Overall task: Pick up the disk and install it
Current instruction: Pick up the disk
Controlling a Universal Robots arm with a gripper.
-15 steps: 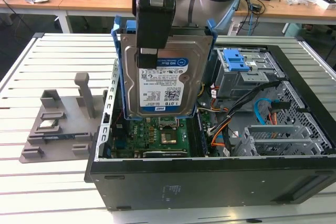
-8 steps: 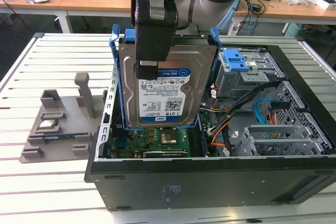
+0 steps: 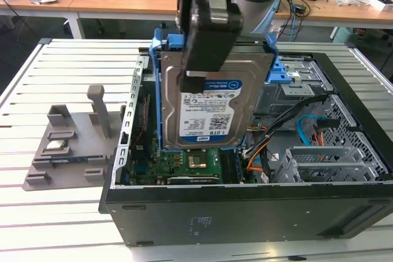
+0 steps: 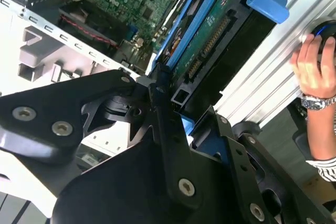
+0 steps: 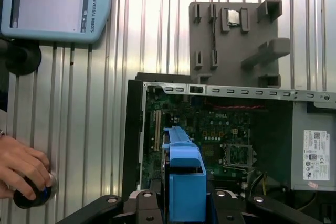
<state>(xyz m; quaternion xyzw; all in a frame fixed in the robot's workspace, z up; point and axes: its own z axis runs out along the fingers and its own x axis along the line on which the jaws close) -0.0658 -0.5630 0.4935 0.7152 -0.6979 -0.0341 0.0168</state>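
The disk hangs upright above the open case on the worktop, just over the motherboard. The claw is clamped on its upper edge. I judge pickup done; installing is not, since the disk is seated nowhere yet.

The gripper is black. Between its fingers the disk is silver, with a blue and white label and a blue frame. Under the fingers the board is green and the case black. The table has pale stripes.
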